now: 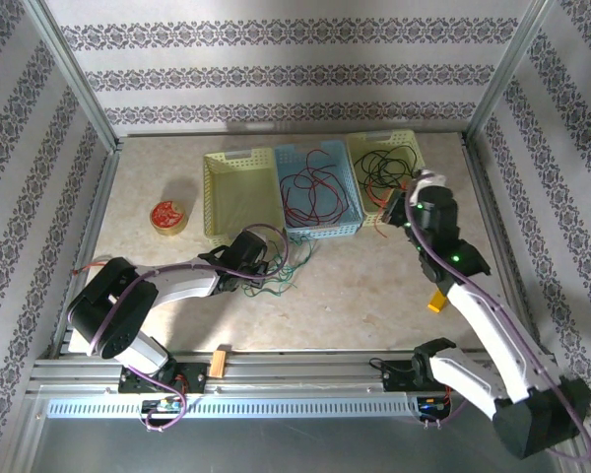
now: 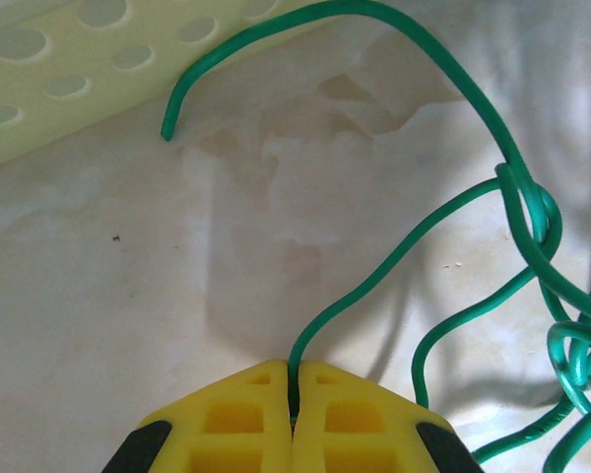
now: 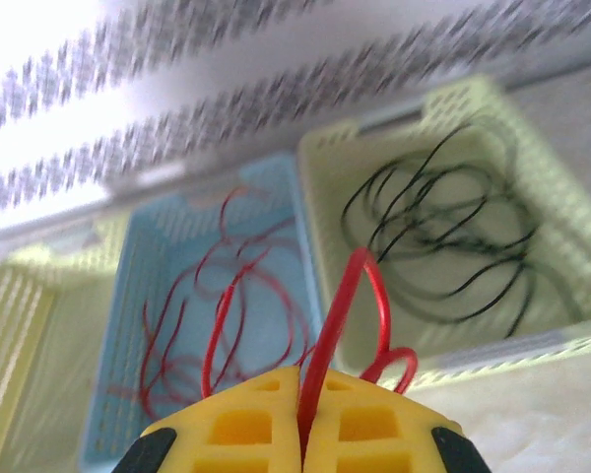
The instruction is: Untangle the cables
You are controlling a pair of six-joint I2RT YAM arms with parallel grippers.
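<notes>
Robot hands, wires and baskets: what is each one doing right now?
Left hand: shut, pinching the green wire.
Green wire: knotted, lying on the table.
Right hand: shut, pinching a red wire.
Blue basket: upright, loose red wires inside.
Right-side basket: upright, black wires looped inside.
Yellow basket: upright, no wires inside.

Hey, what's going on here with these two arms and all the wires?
It's a cable-untangling job. The left gripper is shut on a green cable lying on the table beside the pale yellow basket. The right gripper is shut on a red cable near the blue basket, which holds red strands. Black cables lie in the third basket.
</notes>
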